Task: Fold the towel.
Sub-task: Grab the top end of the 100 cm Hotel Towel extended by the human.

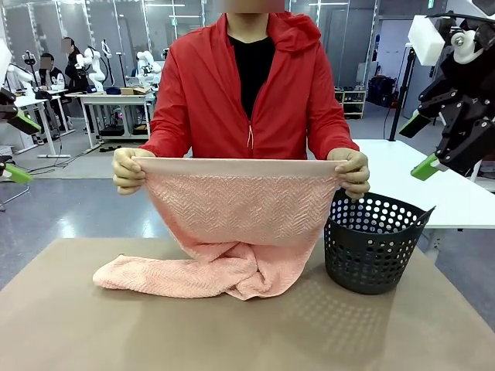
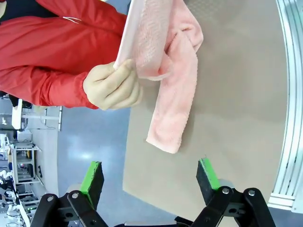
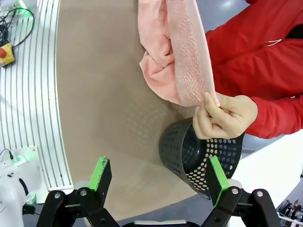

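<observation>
my left pincer point(image 2: 149, 165) and right pincer point(image 3: 157, 161) both wide open, empty, towel point(image 2: 173, 94) out ahead between them, top pinched up by person's hands point(image 1: 128, 170), rest bunched on table point(image 1: 77, 325), salmon-pink zigzag terry

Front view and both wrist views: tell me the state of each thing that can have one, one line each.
towel: top edge held up, lower part bunched on the table
person's hand: pinching one top corner
person's other hand: pinching the other top corner
basket: upright on the table, beside the towel
left gripper: open, holding nothing
right gripper: open, holding nothing
</observation>
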Robot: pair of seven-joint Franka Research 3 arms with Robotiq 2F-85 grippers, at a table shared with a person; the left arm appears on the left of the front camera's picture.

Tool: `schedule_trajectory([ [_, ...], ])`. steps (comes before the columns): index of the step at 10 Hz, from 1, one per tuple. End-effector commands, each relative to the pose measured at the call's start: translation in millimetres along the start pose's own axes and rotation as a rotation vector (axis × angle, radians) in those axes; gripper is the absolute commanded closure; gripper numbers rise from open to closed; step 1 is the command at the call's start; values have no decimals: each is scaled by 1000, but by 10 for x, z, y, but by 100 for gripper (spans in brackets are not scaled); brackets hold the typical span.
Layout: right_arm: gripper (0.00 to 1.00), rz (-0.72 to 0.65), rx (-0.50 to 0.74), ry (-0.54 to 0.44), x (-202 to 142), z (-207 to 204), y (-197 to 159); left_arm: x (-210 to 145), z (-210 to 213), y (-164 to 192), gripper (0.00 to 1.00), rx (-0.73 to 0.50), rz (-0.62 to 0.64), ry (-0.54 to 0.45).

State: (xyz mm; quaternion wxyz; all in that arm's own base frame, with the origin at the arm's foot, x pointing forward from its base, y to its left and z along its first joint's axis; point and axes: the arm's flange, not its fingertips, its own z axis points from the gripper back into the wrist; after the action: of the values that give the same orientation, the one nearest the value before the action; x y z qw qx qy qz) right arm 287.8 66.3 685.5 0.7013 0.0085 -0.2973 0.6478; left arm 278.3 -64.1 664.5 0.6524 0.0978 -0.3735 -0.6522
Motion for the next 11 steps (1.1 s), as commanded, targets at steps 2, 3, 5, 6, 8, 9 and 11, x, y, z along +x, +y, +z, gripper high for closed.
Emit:
schedule_trajectory([
  [2, 0, 0, 0, 0, 0, 0, 0, 240, 27, 31, 0, -19, -37, 20],
  [3, 0, 33, -39, 69, 280, -43, -113, 544, -15, 141, 0, -43, -59, 14],
  [5, 0, 104, -7, 117, 658, -135, -264, 979, -107, 300, 0, -155, -50, 128],
  [6, 0, 110, 22, 158, 779, -160, -364, 1219, -151, 339, 0, -193, -92, 189],
  [8, 0, 121, 39, 229, 1046, -288, -522, 1667, -329, 531, 0, -210, -125, 276],
  [9, 0, 123, 46, 236, 1129, -377, -587, 1790, -470, 617, 0, -248, -129, 278],
  [11, 0, 112, 32, 260, 1248, -547, -713, 1939, -704, 681, 0, -259, -132, 289],
])
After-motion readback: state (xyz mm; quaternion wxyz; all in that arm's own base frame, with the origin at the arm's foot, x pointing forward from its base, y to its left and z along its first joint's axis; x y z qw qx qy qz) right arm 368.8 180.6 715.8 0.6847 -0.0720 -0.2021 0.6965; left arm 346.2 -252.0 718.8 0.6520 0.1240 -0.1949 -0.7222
